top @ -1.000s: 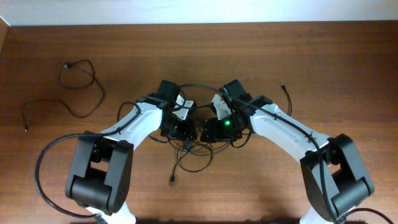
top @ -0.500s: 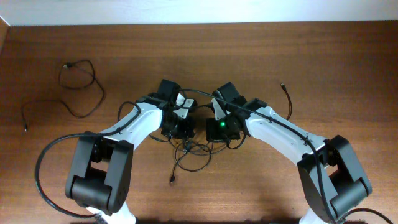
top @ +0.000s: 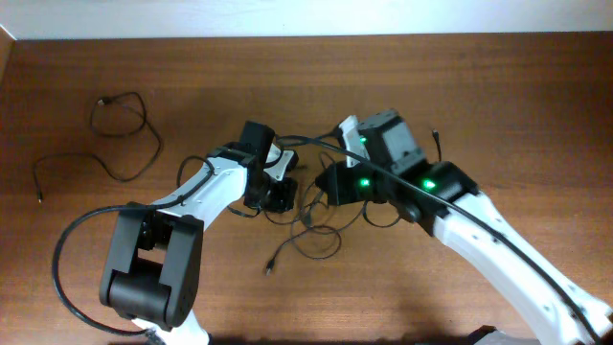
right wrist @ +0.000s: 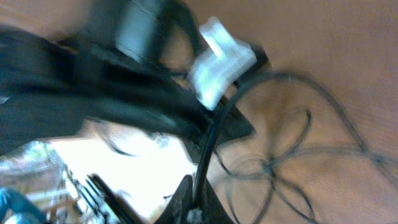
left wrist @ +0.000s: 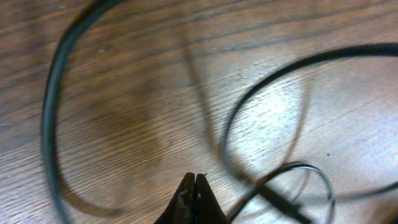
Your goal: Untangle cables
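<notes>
The right gripper is seen closed to a narrow gap on a black strand, which rises from between its fingertips and curves off toward the knot; the wrist view is blurred, so the grip is judged rather than plainly seen. The left gripper is shut tight, tips pressed together, and no cable can be made out between them, though loops lie on the wood just beside it.

From above, both grippers are placed close together over the middle of the bench, at the far side of the tangle. The tangle is spread as several crossing loops toward the near edge, with a small plug trailing out at its near-left side. Two further cables are found well apart from it: a loose cable toward the left edge and a short cable partly hidden beside the right arm.

The step in hand is judged to be the pulling apart of the knot, with one strand taken by the right gripper. A hold on a second strand by the left gripper is probably called for next, since its closure appears empty; after that, a slow spread of the two arms toward opposite edges would be needed, with care that the loops are not drawn tighter.
</notes>
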Robot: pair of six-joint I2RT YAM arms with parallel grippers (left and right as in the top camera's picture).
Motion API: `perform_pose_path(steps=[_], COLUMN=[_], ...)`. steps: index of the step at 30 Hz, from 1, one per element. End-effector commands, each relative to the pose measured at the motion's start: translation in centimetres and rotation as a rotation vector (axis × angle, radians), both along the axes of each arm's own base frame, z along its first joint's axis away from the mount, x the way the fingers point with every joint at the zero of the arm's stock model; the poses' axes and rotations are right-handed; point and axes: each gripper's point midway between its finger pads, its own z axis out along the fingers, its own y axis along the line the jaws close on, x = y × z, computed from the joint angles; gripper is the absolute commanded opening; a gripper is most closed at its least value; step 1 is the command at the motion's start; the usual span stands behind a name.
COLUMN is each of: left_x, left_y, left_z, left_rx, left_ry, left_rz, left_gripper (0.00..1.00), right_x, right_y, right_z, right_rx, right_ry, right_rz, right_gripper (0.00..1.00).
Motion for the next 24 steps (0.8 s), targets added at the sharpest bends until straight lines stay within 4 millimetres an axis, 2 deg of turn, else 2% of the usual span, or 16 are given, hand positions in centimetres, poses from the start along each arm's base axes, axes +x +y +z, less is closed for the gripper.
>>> perform_pose_path(steps=[1,4,6,7,9,11,14,18,24], left_x=[-0.1,-0.1,-0.1,0.0,-0.1,-0.1,-0.2,-0.2,-0.3], left_y=[0.7,0.8,0.9,0.9,0.9,0.9,1.5,4.9,5.1], left_z=[-0.7,-0.8,-0.8,-0.8,-0.8,-0.8,-1.1,-1.9,-1.9], left_rx=[0.034,0.041,0.048,0.048,0.048,0.048,0.081,0.275,0.282], left_ry=[0.014,0.013,0.011,0.01,0.011,0.013,0.023,0.043,0.045], left_rz=[0.027,0.028,0.029,0.029,0.029,0.029,0.048,0.2,0.207], left_gripper=[0.0,0.0,0.0,0.0,0.0,0.0,0.0,0.0,0.0], right_x=[0.1,-0.2,-0.6,-1.0,-1.2,-1.3,-0.9,0.7,0.4], right_y=[0.2,0.0,-0.3,-0.6,-0.8,-0.9,-1.1,-3.3,-6.0], right_z=[8.4,12.8,16.5,19.4,21.1,21.7,20.4,16.4,9.6], right_rx=[0.136,0.211,0.279,0.339,0.371,0.385,0.343,0.177,-0.061], right_ry=[-0.22,-0.336,-0.442,-0.536,-0.589,-0.61,-0.576,-0.487,-0.301], right_rz=[0.002,0.002,0.001,-0.001,-0.004,-0.003,-0.026,-0.166,-0.24], right_gripper=[0.04,0.04,0.04,0.04,0.04,0.04,0.04,0.04,0.04])
